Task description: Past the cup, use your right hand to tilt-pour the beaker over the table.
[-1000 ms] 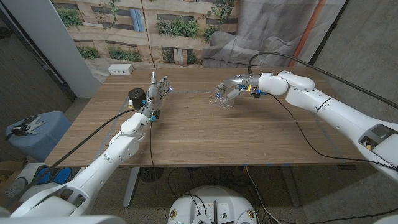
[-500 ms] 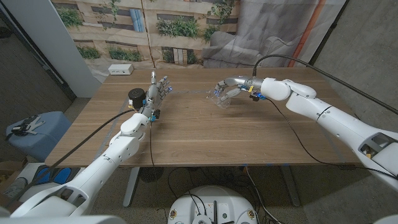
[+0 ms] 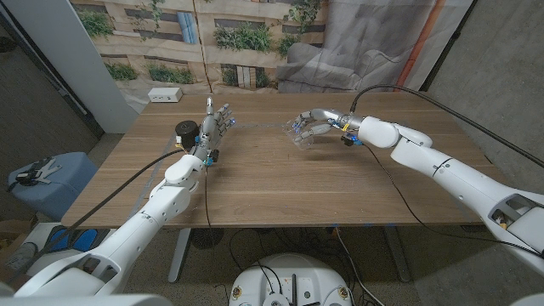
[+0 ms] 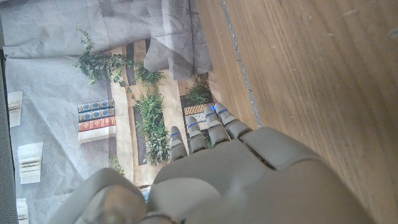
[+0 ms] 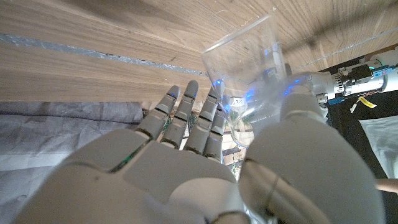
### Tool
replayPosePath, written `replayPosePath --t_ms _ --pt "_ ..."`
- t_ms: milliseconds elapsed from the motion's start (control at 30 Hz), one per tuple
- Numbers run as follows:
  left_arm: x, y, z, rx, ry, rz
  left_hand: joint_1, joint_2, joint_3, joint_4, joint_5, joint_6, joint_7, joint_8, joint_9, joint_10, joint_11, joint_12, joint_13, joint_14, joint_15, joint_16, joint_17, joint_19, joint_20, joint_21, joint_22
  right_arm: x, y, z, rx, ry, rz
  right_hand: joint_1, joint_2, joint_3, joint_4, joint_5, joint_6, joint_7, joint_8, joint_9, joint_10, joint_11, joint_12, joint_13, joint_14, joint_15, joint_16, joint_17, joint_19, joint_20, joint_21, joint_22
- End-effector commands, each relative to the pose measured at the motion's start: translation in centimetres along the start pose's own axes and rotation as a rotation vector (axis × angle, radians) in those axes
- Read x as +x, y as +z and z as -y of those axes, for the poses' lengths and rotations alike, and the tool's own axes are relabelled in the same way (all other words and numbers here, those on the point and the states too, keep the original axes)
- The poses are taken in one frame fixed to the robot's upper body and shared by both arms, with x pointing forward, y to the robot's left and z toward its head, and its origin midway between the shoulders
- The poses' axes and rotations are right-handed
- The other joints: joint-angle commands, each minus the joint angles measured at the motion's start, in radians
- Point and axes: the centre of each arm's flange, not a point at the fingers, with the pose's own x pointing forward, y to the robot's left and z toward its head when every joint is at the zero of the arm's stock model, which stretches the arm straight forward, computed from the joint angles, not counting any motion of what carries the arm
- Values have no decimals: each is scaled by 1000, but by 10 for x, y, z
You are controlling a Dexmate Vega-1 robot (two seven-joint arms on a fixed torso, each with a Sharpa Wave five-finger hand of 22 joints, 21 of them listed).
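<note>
Head view | one beaker (image 3: 299, 133) in right hand (image 3: 316, 124) | one cup (image 3: 185, 134)

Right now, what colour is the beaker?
Clear, see-through beaker, no colour of its own; the right wrist view shows it best.

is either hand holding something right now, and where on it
The right hand holds the clear beaker by its side wall, fingers and thumb around it. The left hand holds nothing.

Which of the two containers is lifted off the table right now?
The clear beaker, gripped and tilted in the right hand past mid-table. The dark cup stands on the table beside the left hand.
</note>
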Motion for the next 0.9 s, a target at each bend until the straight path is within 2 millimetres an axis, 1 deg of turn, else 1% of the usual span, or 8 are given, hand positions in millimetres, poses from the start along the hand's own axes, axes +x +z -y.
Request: replayPosePath --t_ms 33,200,267,467,633,733,767,900 --pt "0 0 0 0 0 0 -2 12 -6 4 5 0 2 -3 5 5 2 -1 3 6 2 -2 2 8 -11 -1 2 -4 -11 -20 128 -107 13 80 79 1 -3 9 71 -68 9 4 66 -58 2 4 5 -126 6 2 14 -1 7 2" --pt "0 0 0 0 0 0 -2 12 -7 4 5 -1 2 -3 4 6 3 -1 3 6 3 -2 2 9 -11 -1 2 -3 -12 -29 182 -143 37 88 79 2 -7 10 70 -68 8 3 65 -59 1 5 4 -127 7 1 16 -7 7 2" --pt "0 0 0 0 0 0 -1 12 -7 4 5 -2 2 -3 4 6 2 -1 3 6 3 -2 2 9 -11 -1 2 -2 -13 -34 206 -155 43 91 80 2 -7 11 68 -74 7 3 65 -59 0 6 4 -126 7 1 16 -7 7 2" --pt "0 0 0 0 0 0 -2 12 -8 4 5 -1 2 -3 4 6 2 -1 3 6 1 -2 2 9 -11 -2 2 3 -15 -47 260 -184 70 97 81 2 -8 12 62 -78 5 3 65 -59 -1 7 0 -130 7 2 17 -9 6 2" --pt "0 0 0 0 0 0 -1 12 -8 4 5 -1 1 -3 4 6 3 -1 3 6 1 -2 2 9 -11 -2 3 5 -17 -53 290 -231 83 102 82 2 -9 12 59 -79 4 3 60 -60 -5 8 -5 -130 6 2 14 -10 5 2" --pt "0 0 0 0 0 0 -1 12 -9 4 5 0 2 -2 4 6 3 -1 3 6 2 -2 2 9 -11 -2 3 6 -19 -55 310 -253 78 108 84 3 -10 13 55 -84 2 3 58 -61 -6 9 -7 -134 6 2 12 -12 4 2" --pt "0 0 0 0 0 0 -1 12 -9 4 5 -1 2 -3 4 6 3 -1 3 6 2 -2 2 9 -11 -2 3 6 -20 -56 314 -256 78 111 85 4 -11 13 51 -90 0 3 57 -61 -7 10 -10 -132 6 3 12 -12 3 2" --pt "0 0 0 0 0 0 -1 13 -10 4 6 -1 2 -3 4 7 4 -1 3 6 3 -2 2 9 -11 -3 3 6 -22 -60 319 -273 80 117 87 5 -12 14 45 -91 -2 3 56 -61 -8 12 -13 -134 5 3 10 -14 3 2"
